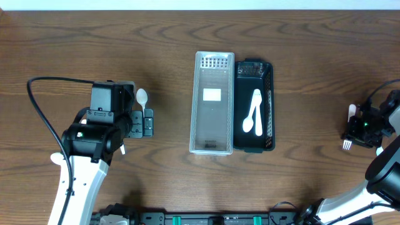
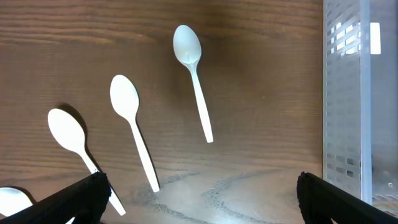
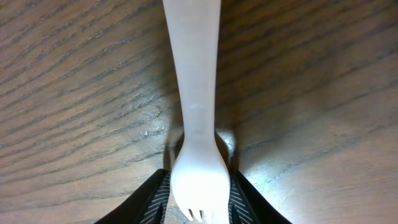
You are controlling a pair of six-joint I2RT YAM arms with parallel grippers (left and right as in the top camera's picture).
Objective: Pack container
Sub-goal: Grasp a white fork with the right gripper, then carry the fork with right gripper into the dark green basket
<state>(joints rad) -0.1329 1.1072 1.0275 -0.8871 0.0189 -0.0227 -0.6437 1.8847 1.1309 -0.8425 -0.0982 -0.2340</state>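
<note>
A black slotted container [image 1: 267, 106] stands at the table's centre with two white spoons [image 1: 253, 114] in it. A clear plastic tray [image 1: 212, 103] lies against its left side and also shows in the left wrist view [image 2: 345, 93]. My left gripper [image 1: 149, 122] is open and empty [image 2: 199, 205], above several loose white spoons [image 2: 130, 124] on the table; one spoon bowl [image 1: 142, 96] shows past the arm. My right gripper [image 1: 357, 128] at the far right is closing on a white fork [image 3: 196, 112] [image 1: 347, 144], its jaws [image 3: 199, 202] around the head just behind the tines.
The wooden table top [image 1: 300, 44] surrounds everything. The left arm's black cable [image 1: 37, 106] loops over the left side. The right arm's body [image 1: 387, 169] fills the lower right corner.
</note>
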